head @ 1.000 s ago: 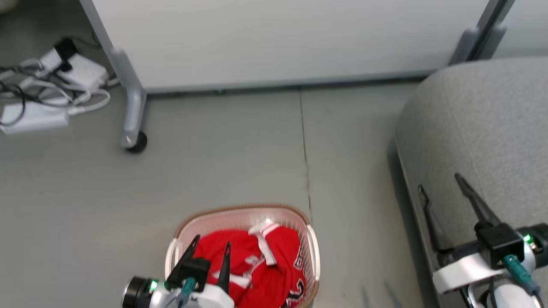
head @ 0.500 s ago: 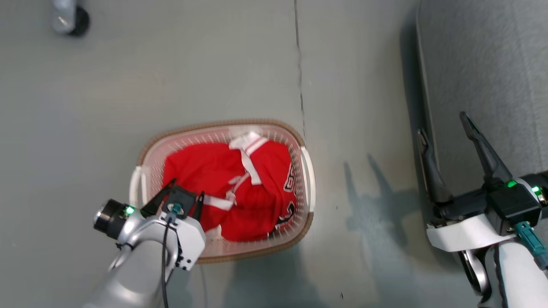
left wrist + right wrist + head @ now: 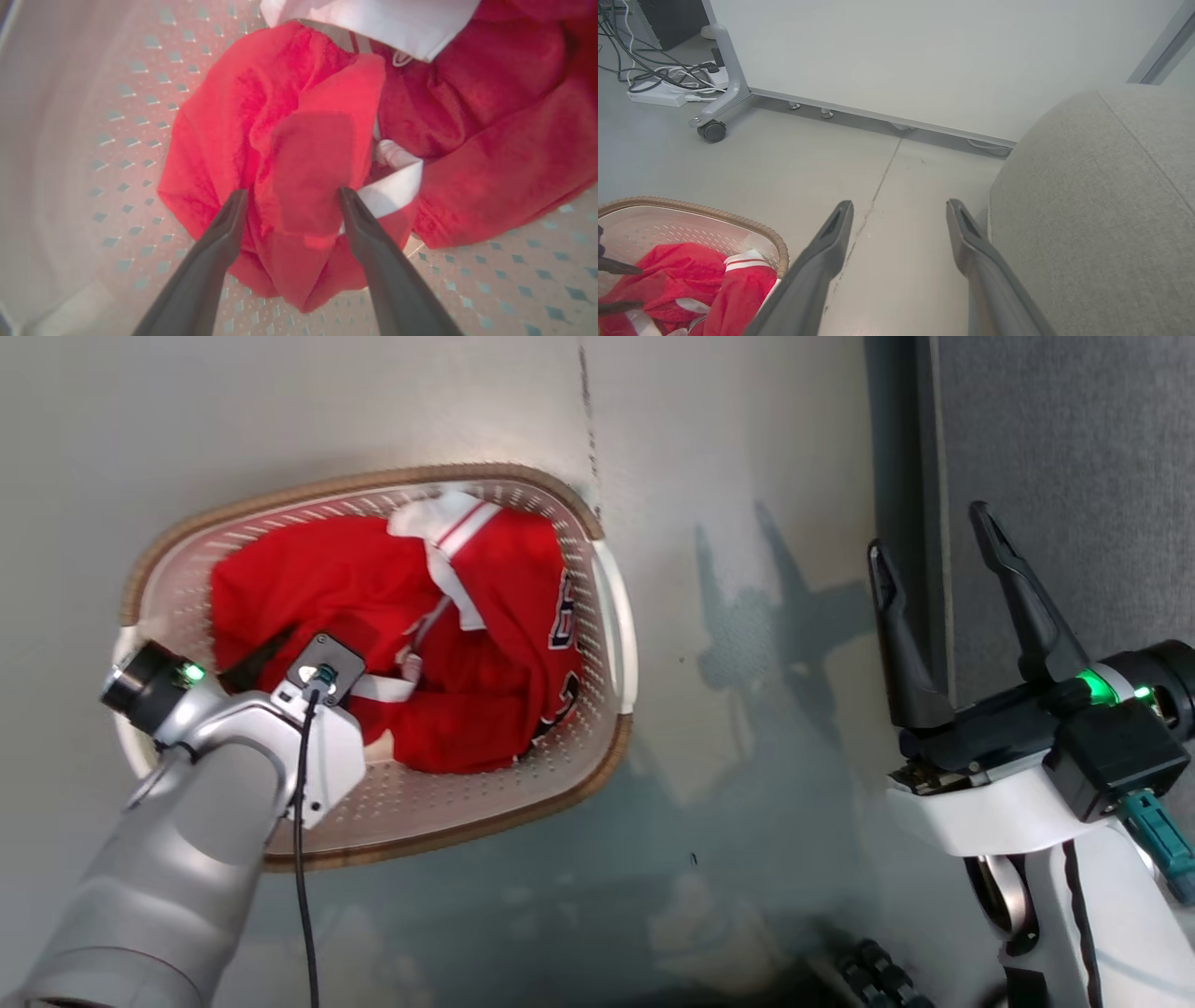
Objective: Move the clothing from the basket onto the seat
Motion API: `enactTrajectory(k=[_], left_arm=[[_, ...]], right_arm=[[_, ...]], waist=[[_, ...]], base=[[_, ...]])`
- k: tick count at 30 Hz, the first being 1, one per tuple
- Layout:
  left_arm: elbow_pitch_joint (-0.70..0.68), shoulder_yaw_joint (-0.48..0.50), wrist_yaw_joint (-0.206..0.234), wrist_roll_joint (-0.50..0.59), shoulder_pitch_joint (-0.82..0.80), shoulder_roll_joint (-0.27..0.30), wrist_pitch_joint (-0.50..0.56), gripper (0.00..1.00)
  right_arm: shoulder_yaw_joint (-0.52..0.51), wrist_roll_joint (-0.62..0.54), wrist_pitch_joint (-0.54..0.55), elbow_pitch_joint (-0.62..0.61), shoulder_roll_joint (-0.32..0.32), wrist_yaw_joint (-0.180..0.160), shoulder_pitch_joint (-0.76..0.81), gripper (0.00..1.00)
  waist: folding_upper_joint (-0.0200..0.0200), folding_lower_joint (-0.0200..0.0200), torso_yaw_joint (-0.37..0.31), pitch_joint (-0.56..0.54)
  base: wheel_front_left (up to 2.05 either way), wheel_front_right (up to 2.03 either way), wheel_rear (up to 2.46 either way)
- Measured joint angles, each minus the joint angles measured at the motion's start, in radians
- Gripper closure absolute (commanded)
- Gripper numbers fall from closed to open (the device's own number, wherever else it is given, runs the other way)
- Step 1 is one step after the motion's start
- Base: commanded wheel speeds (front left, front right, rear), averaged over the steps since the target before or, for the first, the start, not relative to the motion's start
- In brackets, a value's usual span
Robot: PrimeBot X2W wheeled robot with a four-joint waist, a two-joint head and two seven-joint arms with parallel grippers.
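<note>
Left wrist view: left gripper (image 3: 292, 192) angled down into basket (image 3: 70, 140), fingers spread astride crumpled red clothing (image 3: 261, 107); right gripper (image 3: 927, 530) spread, empty.

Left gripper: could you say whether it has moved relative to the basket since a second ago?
Yes. Against the basket, the left gripper has dropped from above the clothing into it, open fingers straddling a fold.

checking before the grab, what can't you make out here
Head view: left gripper fingertips, hidden by its own wrist.
Head view: jersey lettering, folded over, unreadable.
Head view: seat, cut off at right edge.
Left wrist view: basket floor under clothing, covered.
</note>
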Motion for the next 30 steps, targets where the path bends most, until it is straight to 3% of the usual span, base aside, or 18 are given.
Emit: enactTrajectory(k=[6, 10, 16, 25, 26, 27, 30], left_arm=[[0.006, -0.026, 0.034, 0.026, -0.04, 0.029, 0.072, 0.0], [0.009, -0.039, 0.084, 0.039, -0.066, 0.055, 0.153, 0.0], [0.011, -0.05, 0.109, 0.044, -0.108, 0.085, 0.243, 0.0], [0.005, -0.066, 0.117, 0.044, -0.131, 0.109, 0.29, 0.0], [0.002, -0.064, 0.11, 0.038, -0.132, 0.109, 0.303, 0.66], [0.001, -0.065, 0.096, 0.034, -0.134, 0.11, 0.318, 1.0], [-0.002, -0.068, 0.077, 0.028, -0.135, 0.106, 0.346, 1.0]], right_arm=[[0.021, 0.007, 0.0, -0.004, 0.019, 0.0, -0.022, 0.0], [0.038, 0.014, 0.0, -0.002, 0.029, 0.0, -0.034, 0.0], [0.049, 0.026, 0.0, 0.003, 0.037, 0.0, -0.047, 0.0], [0.064, 0.058, 0.0, -0.003, 0.04, 0.0, -0.055, 0.0], [0.064, 0.058, 0.0, -0.003, 0.04, 0.0, -0.055, 0.0], [0.065, 0.059, 0.0, -0.003, 0.04, 0.0, -0.055, 0.0], [0.063, 0.066, 0.0, 0.0, 0.04, 0.0, -0.055, 0.0]], waist=[[0.0, 0.0, -0.054, 0.068], [0.0, 0.0, -0.084, 0.103], [0.0, 0.0, -0.118, 0.158], [0.0001, -0.0001, -0.143, 0.195], [0.0001, 0.0, -0.144, 0.195], [0.0001, 0.0, -0.145, 0.195], [0.0, 0.0, -0.146, 0.194]], base=[[0.0, 0.0, 0.0], [0.0, 0.0, 0.0], [0.0, 0.0, 0.0], [0.0, 0.0, 0.0], [0.0, 0.0, 0.0], [0.0, 0.0, 0.0], [0.0, 0.0, 0.0]])
